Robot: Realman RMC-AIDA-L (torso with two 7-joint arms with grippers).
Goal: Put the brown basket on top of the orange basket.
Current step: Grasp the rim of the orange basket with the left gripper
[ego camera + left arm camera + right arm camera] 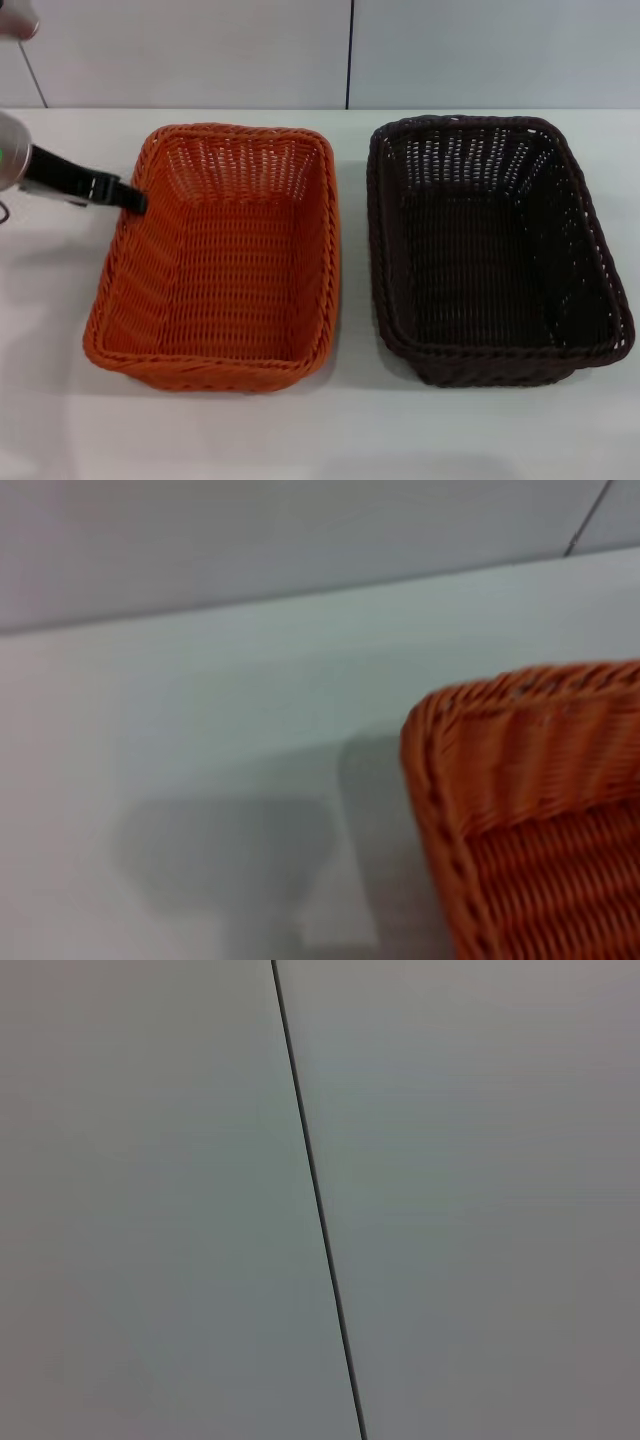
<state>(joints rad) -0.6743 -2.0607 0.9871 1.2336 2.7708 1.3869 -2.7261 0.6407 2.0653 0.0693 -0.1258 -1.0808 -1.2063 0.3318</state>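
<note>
The orange basket point(215, 260) stands on the white table at the left, and the brown basket point(490, 245) stands beside it at the right; both are upright, empty and a little apart. My left gripper point(135, 199) reaches in from the left, its tips over the orange basket's left rim near the far corner. The left wrist view shows a corner of the orange basket point(530, 780) and the gripper's shadow on the table. My right gripper is out of view; its wrist view shows only a grey wall with a dark seam.
The white table point(330, 430) has bare room in front of both baskets and to the left of the orange one. A grey panelled wall point(450, 50) rises behind the table's far edge.
</note>
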